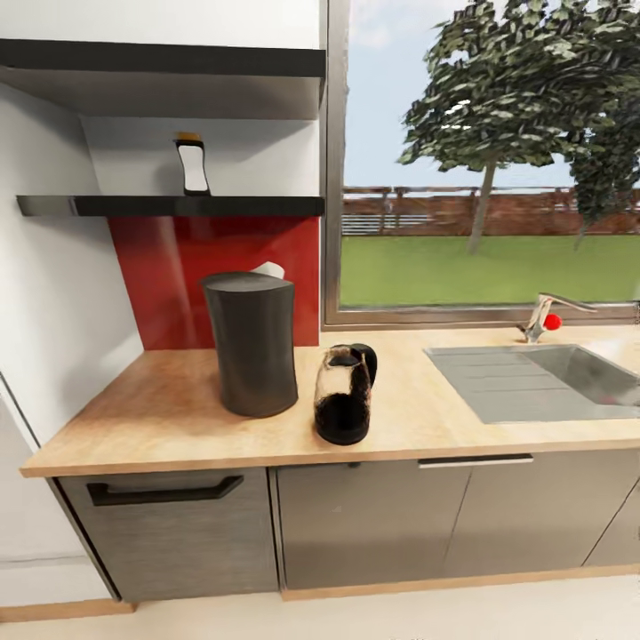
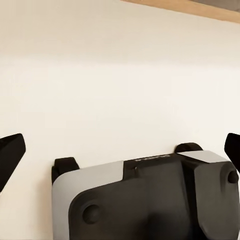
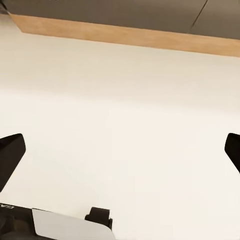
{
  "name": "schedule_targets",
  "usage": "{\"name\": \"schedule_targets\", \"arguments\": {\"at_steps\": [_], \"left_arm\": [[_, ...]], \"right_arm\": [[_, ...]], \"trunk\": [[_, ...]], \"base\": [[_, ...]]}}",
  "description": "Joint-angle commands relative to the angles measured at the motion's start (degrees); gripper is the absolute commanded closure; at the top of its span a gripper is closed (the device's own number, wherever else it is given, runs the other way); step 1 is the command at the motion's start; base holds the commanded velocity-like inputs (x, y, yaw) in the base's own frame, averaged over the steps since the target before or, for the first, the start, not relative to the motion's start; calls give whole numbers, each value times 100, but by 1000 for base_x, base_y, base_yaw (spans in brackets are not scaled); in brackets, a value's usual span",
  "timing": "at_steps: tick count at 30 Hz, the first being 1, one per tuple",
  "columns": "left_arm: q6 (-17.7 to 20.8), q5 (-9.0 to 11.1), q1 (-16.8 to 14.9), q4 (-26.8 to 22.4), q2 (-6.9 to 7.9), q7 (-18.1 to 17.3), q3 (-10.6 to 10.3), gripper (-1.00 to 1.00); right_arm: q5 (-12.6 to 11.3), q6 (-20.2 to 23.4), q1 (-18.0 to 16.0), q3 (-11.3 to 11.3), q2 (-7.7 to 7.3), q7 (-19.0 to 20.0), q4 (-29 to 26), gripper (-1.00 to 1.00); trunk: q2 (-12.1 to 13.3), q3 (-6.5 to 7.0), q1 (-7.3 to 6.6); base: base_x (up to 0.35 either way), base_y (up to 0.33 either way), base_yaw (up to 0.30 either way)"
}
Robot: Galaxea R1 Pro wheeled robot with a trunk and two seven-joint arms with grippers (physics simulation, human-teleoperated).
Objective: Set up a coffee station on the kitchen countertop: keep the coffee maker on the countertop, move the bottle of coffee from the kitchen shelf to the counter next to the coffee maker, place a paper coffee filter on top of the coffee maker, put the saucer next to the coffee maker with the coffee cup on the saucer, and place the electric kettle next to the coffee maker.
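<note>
The left gripper [image 2: 120,150] hangs low over pale floor with its two dark fingertips spread wide and nothing between them, and the right gripper [image 3: 120,150] is the same: released, empty, pointing down at the floor near the wooden plinth [image 3: 125,35] under the cabinets. Judging by this, both arms are parked at the robot's sides because it is standing back from the kitchen, not reaching for anything. From the head camera, the coffee maker [image 1: 251,342] stands upright on the countertop [image 1: 160,409], close to the red back wall, which is where the task wants it, so it needs no handling. The kettle [image 1: 344,394] sits just beside it on the side toward the sink [image 1: 569,378], near but not touching, so that step looks done. Something small and white [image 1: 269,268] peeks out from behind the coffee maker's top; what it is cannot be told. The bottle of coffee [image 1: 192,164] is up on the dark shelf [image 1: 169,205] above the coffee maker, well apart from the counter, so fetching it probably comes next and will call for a raised reach.
</note>
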Motion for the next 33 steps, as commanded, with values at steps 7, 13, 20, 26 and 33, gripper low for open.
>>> {"name": "schedule_targets", "arguments": {"at_steps": [7, 13, 20, 26, 33], "left_arm": [[34, 59, -1, -5, -2, -13, -45, -100], [32, 59, -1, 0, -3, -13, -49, -100], [29, 59, 0, 1, -3, -13, -47, -100], [31, 59, -2, -1, -3, -13, -53, -100], [38, 59, 1, -34, -9, -13, -43, -100]], "right_arm": [[53, -20, -5, -37, 2, 17, 2, -100], [53, -20, -4, -37, 2, 11, 2, -100], [53, -20, -5, -37, 2, 6, 2, -100], [53, -20, -6, -37, 1, 4, 2, -100], [53, -20, -5, -37, -4, 5, 10, -100]], "trunk": [[-6, -8, 1], [-6, -8, 1], [-6, -8, 1], [-6, -8, 1], [-6, -8, 1]], "base": [[-10, 312, -76], [-79, 311, -11], [-100, 172, -1], [-118, 24, 0], [-221, 5, 0]]}}
